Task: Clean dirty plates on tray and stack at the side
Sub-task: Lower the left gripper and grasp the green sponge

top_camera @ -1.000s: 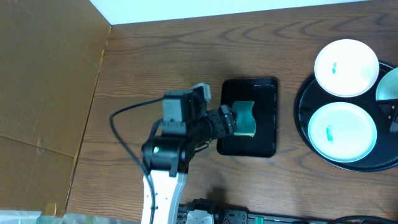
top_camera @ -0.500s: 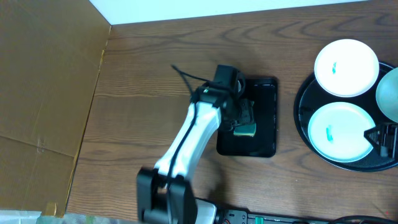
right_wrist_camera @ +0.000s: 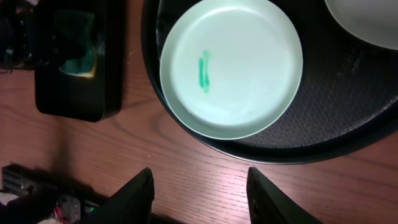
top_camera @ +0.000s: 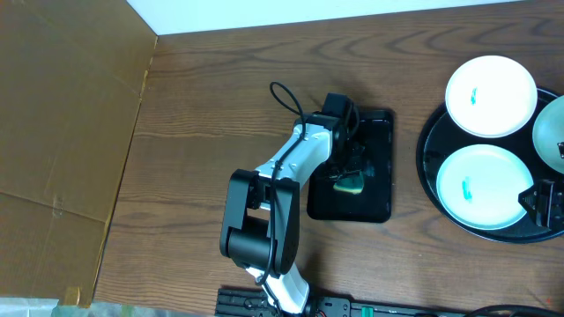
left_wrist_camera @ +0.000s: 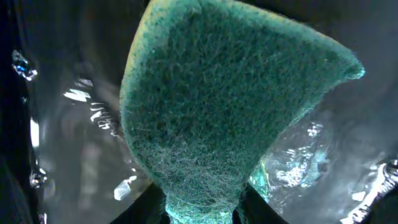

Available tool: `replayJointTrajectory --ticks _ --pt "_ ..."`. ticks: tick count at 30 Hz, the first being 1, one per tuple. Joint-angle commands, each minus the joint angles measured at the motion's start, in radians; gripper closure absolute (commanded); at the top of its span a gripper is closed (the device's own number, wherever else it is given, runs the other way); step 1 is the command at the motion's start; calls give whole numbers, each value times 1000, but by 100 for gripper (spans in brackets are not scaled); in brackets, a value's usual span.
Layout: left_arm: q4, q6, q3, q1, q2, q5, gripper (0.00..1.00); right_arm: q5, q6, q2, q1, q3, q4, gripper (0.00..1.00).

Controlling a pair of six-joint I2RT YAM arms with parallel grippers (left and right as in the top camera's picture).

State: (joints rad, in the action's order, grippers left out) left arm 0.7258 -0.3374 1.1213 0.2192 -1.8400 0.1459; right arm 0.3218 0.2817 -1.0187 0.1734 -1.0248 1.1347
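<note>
Pinching a green fibrous sponge point(left_wrist_camera: 217, 99) by its narrow end with the left hand point(left_wrist_camera: 202, 214), low over the wet small rectangular black tray point(top_camera: 379, 167) on the brown wooden table point(top_camera: 220, 106). Hovering with the right hand point(right_wrist_camera: 199, 193), fingers spread and empty, just off the rim of the large round black tray point(top_camera: 429, 189). Carrying there three round glossy white plates point(top_camera: 490, 84), side by side, unstacked, the nearest showing a teal-green smear.

No lettering, label, brand or number can be read in any view. The only marks are teal-green smears on the white plates point(top_camera: 486, 187), and they form no characters.
</note>
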Motion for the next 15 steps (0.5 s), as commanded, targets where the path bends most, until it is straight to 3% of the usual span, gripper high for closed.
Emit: replayJointTrajectory --ticks 1,5,10,15 --pt "23 -8 6 -2 18 -23 43 -11 18 -18 8 10 1 55" --pt "88 -8 23 -2 103 -31 35 -30 18 -35 8 10 -2 55" --pt "91 -6 23 1 211 -35 35 -37 18 -54 8 10 -14 55" --pt "55 11 -3 8 191 -95 36 -37 18 -61 8 10 -19 55"
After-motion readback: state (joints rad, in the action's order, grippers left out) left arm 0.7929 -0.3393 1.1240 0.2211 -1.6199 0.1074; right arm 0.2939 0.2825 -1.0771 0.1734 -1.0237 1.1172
